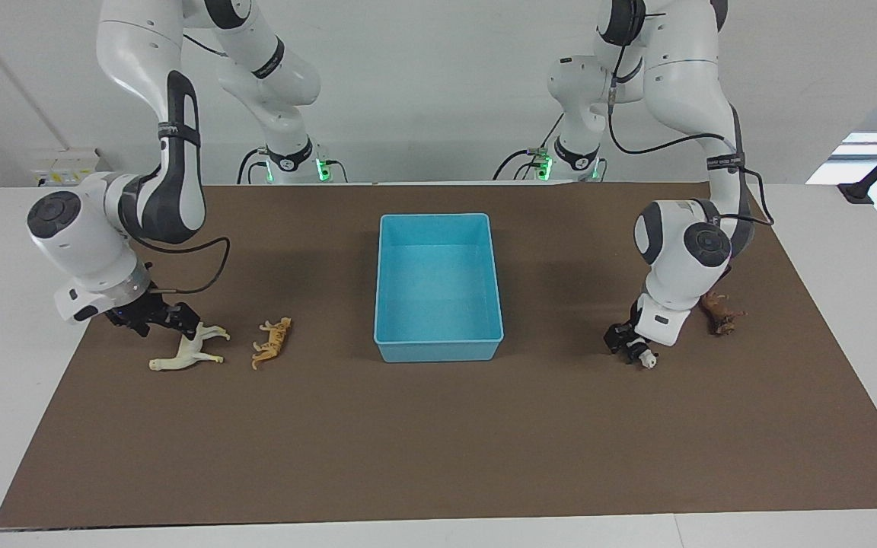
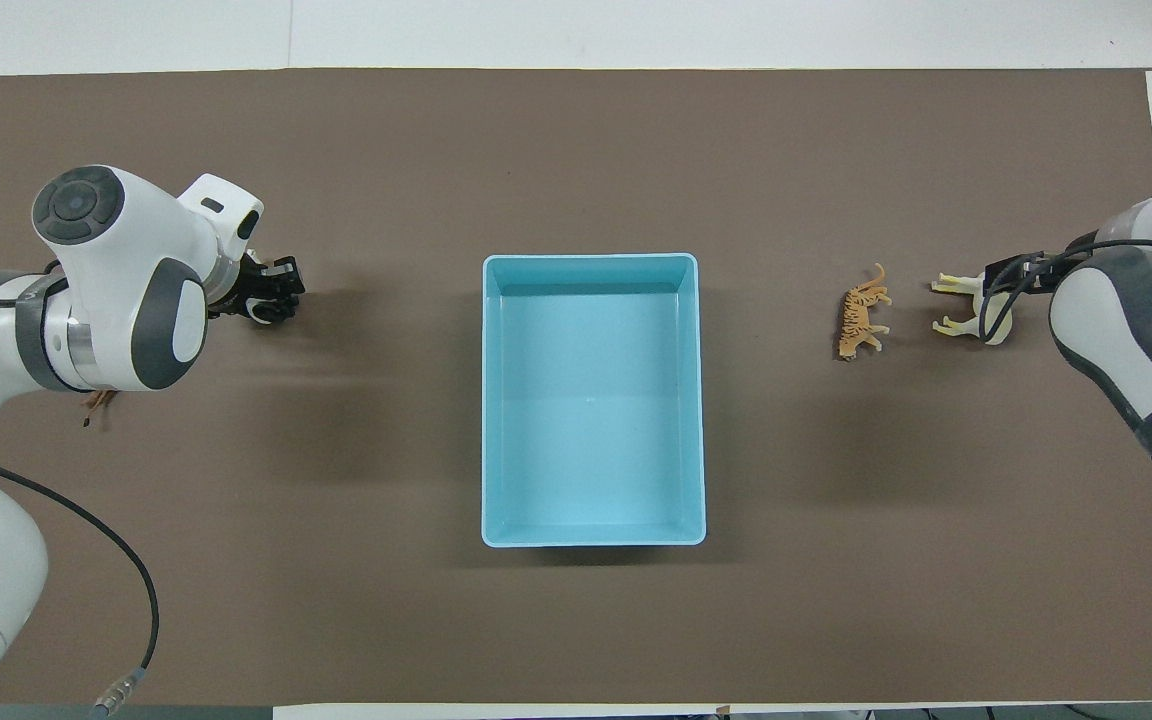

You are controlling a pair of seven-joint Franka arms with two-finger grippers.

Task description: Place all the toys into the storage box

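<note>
Left gripper (image 1: 631, 348) down on panda (image 1: 647, 361), jaws narrowed around it for pickup. Right gripper (image 1: 167, 320) wide open over horse (image 1: 189, 352). Storage box (image 1: 438, 352) empty between; 4 toys on mat.

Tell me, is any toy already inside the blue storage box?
No, the storage box shows only its bare blue floor, and the horse and the striped tiger lie on the mat beside it.
</note>
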